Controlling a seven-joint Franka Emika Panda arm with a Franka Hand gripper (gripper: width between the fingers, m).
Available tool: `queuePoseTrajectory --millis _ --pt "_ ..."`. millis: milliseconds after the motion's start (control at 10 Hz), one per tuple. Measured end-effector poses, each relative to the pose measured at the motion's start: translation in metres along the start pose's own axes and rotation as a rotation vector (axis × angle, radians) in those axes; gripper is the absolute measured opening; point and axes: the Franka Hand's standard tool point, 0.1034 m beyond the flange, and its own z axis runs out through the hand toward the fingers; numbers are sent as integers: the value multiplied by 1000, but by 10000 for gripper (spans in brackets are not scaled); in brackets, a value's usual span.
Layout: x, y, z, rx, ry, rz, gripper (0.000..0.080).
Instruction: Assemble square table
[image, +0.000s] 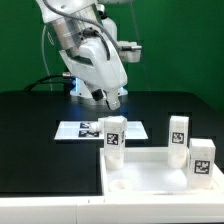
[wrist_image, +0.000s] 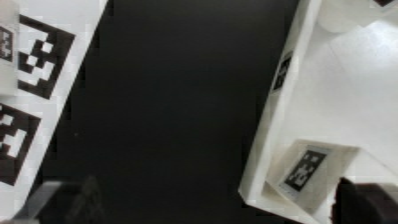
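Note:
The white square slab (image: 150, 174) lies at the front right of the black table, with a round hole (image: 118, 183) at its near left corner. Three white tagged legs stand upright on it: far left (image: 113, 133), far right (image: 178, 130) and near right (image: 201, 160). A fourth leg lies on the marker board. My gripper (image: 113, 101) hangs above the table behind the far left leg, open and holding nothing. In the wrist view the gripper (wrist_image: 214, 208) has its fingers (wrist_image: 63, 203) wide apart. That leg's tagged side (wrist_image: 306, 166) lies close to one finger, beside the slab's edge (wrist_image: 347, 90).
The marker board (image: 84, 128) lies flat behind and left of the slab; its tags show in the wrist view (wrist_image: 32, 58). Black table surface (image: 45, 150) stretches to the exterior view's left. The arm and its cables rise at the back.

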Motion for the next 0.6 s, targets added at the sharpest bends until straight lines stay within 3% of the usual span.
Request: queuePoseTrajectory --millis 300,400,600 --pt "-9 54 24 -29 -43 -14 648" --pt "-11 68 26 -42 -53 18 648" --pt "-12 69 25 -47 -50 30 648"
